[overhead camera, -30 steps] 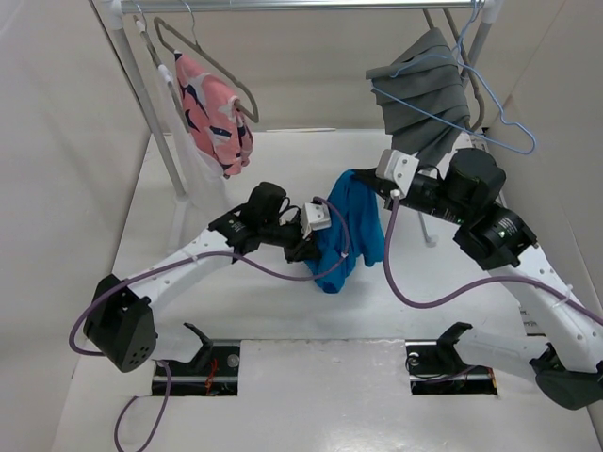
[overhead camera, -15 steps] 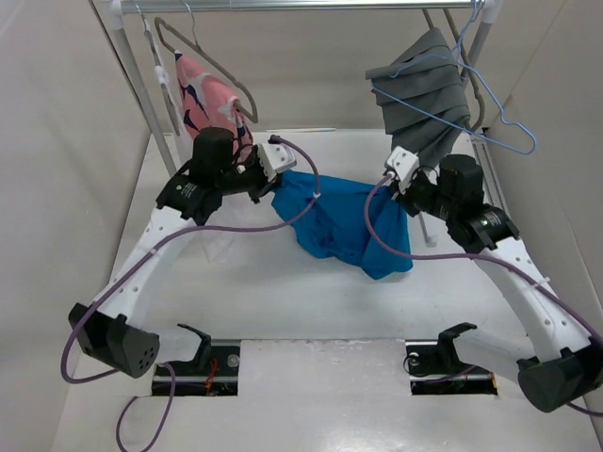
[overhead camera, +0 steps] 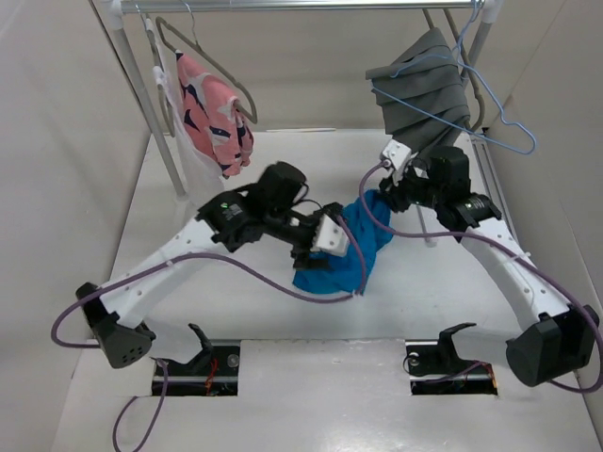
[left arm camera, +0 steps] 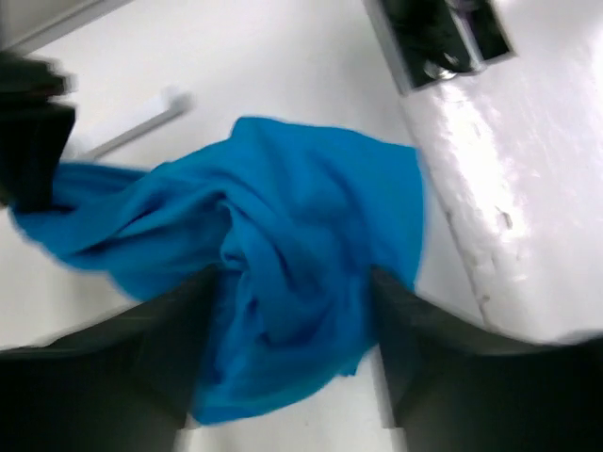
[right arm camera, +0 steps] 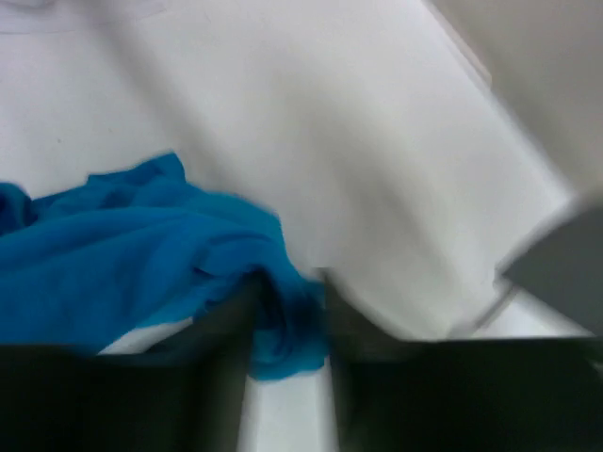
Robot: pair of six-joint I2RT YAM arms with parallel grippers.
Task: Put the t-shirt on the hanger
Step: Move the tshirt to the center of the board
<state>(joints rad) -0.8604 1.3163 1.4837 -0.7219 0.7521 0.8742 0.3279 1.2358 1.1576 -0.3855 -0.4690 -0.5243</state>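
Two grippers, one t-shirt point(overhead camera: 353, 250): my left gripper point(left arm camera: 292, 273) clamps a thick bunch, my right gripper point(right arm camera: 289, 282) pinches its edge; several hangers hang beyond it.

a white table point(overhead camera: 236, 311) lies under the left gripper point(overhead camera: 318, 252) and the right gripper point(overhead camera: 384, 200), with a soft sheen. plain off-white walls box it in: a left wall point(overhead camera: 57, 141) out past the left gripper, a right wall point(overhead camera: 565, 75) past the right one, a back wall point(overhead camera: 311, 75) beyond both. behind the grippers stands a clothes rack — white posts point(overhead camera: 151, 104), a grey rail point(overhead camera: 301, 6) on top. the light is even and the shadows faint.
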